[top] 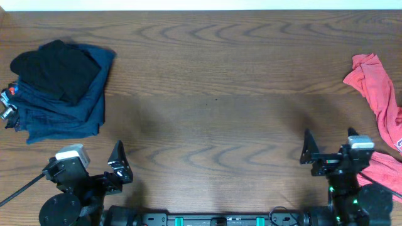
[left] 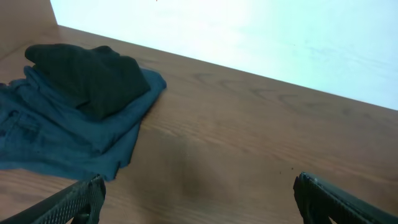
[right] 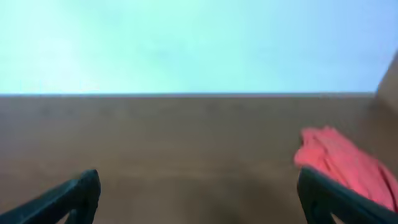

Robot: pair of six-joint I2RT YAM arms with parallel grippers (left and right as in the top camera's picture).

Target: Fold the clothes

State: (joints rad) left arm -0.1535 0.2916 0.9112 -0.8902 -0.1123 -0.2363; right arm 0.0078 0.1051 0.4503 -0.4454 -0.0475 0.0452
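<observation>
A folded dark blue garment (top: 59,107) lies at the table's far left with a folded black garment (top: 56,66) on top; both show in the left wrist view, blue (left: 50,137) and black (left: 87,74). A crumpled red garment (top: 383,107) lies unfolded at the right edge and shows in the right wrist view (right: 342,162). My left gripper (top: 100,164) is open and empty near the front edge, its fingers wide apart (left: 196,199). My right gripper (top: 328,144) is open and empty near the front right, left of the red garment, and also shows in its wrist view (right: 199,196).
A wooden table (top: 213,94) spans the view. Small red and metallic items (top: 7,103) lie at the far left edge beside the folded stack. The arm bases sit along the front edge.
</observation>
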